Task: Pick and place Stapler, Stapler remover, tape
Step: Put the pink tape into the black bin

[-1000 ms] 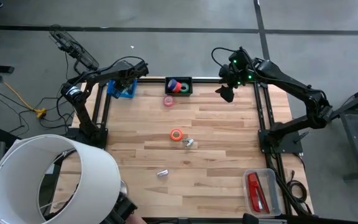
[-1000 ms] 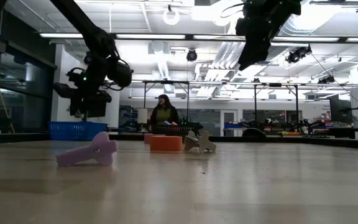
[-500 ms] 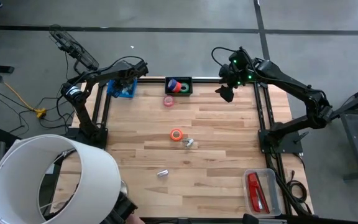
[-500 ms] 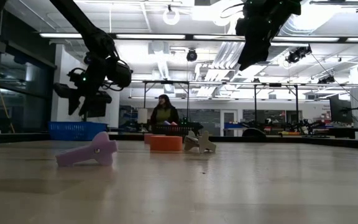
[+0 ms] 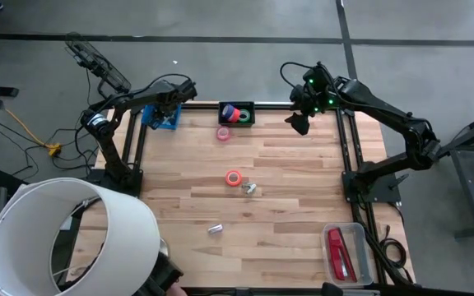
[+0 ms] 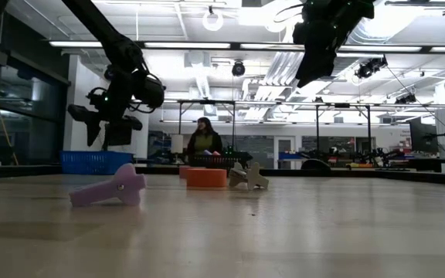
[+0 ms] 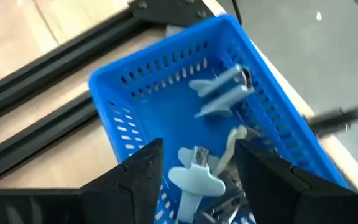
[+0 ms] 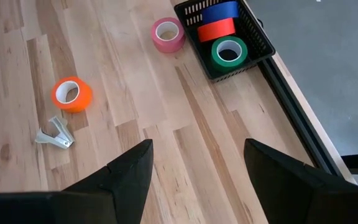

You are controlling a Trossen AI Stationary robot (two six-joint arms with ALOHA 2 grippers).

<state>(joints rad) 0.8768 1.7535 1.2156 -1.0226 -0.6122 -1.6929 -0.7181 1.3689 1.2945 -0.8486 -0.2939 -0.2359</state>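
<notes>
Staple removers point(image 7: 224, 92) lie in the blue basket point(image 7: 124, 74) at the table's far-left corner; the left gripper point(image 7: 196, 167) hangs above, fingers spread, 1 remover point(image 7: 196, 179) between them. Let it fall clear before rising. Right gripper point(image 8: 194, 163) waits spread near the far-right edge.

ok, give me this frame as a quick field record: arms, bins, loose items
left claw: open, over blue basket
blue basket contents: staple removers
right claw: open, raised near the table's far right corner
black bin: blue, red, green tape rolls
loose on table: pink tape, orange tape, staple remover, another
stapler: in clear tray
</notes>
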